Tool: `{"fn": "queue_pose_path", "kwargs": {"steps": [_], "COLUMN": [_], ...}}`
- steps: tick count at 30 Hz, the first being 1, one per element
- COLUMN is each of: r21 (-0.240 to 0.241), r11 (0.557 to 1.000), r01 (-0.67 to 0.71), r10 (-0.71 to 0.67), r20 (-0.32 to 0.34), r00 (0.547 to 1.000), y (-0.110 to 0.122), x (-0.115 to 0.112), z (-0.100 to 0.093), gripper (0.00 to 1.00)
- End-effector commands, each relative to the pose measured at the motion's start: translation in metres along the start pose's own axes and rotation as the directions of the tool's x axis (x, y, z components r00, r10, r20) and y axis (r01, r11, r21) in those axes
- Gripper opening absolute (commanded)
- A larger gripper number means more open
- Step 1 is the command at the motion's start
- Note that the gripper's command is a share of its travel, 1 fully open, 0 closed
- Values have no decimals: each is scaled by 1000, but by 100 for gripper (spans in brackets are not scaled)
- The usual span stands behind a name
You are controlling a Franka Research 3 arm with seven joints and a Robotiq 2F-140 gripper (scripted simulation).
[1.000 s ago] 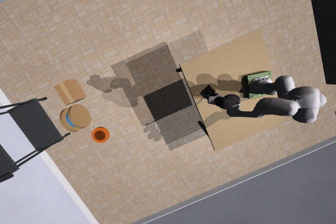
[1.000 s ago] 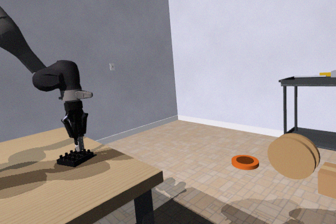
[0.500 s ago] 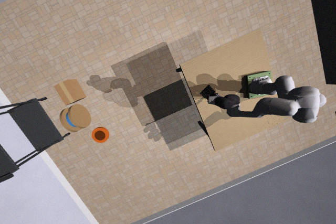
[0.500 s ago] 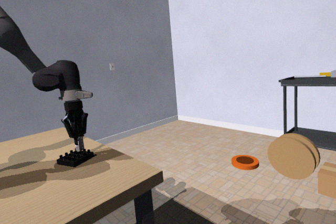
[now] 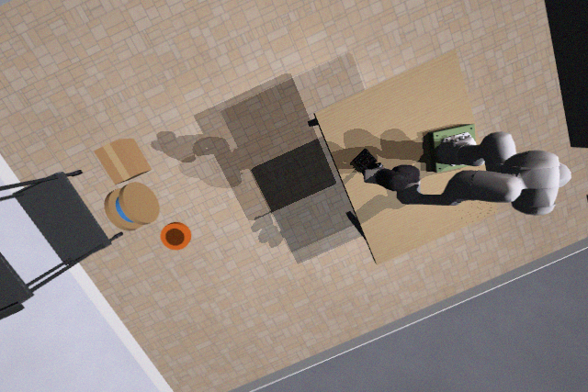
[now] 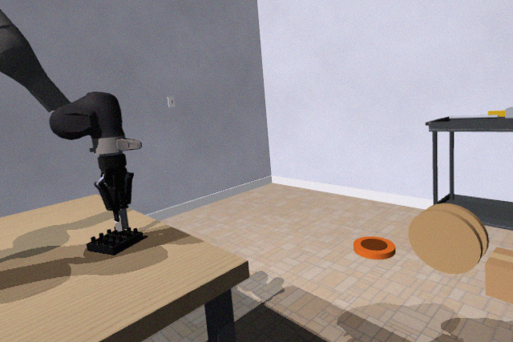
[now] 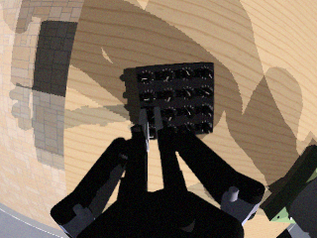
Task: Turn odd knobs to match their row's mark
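Pointing down, the gripper (image 5: 373,173) (image 6: 120,227) (image 7: 151,117) has narrowly spaced fingers, probably to turn one knob without bumping neighbours; whether they grip one I cannot tell. They cover the wrist view's seven-o'clock part of the knob box (image 5: 363,158) (image 6: 114,247) (image 7: 176,85), on the table (image 5: 403,98) (image 6: 165,275) (image 7: 277,40).

Knob names too small to read; knob between the pincer's (image 5: 365,167) (image 6: 121,228) (image 7: 152,110) fingertips hidden — knob lines beside it blurred.
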State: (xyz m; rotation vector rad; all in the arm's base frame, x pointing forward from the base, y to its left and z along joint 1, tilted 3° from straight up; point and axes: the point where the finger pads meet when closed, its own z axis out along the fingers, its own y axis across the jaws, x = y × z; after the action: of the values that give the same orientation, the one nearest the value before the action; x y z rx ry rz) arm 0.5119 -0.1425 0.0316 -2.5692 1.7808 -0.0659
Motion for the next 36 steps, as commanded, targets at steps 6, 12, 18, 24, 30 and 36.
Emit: {"fn": "queue_pose_path", "kwargs": {"steps": [6,12,18,24,30,36], "r21": [3,3,3,3,2,2], "r11": [989,965,938,898,854,820], "r01": [148,263,347,440,521,573], "r10": [-148,-263,-347,-440,-521,-573], "r20": [-1,-1,-2,-2,-2,-2], "r00": [989,965,938,898,854,820], "y": [-1,-1,-1,-1,-1,-1], "x": [1,1,1,1,1,1], "z": [0,0,0,0,0,0], "gripper": [5,5,5,5,5,5]}}
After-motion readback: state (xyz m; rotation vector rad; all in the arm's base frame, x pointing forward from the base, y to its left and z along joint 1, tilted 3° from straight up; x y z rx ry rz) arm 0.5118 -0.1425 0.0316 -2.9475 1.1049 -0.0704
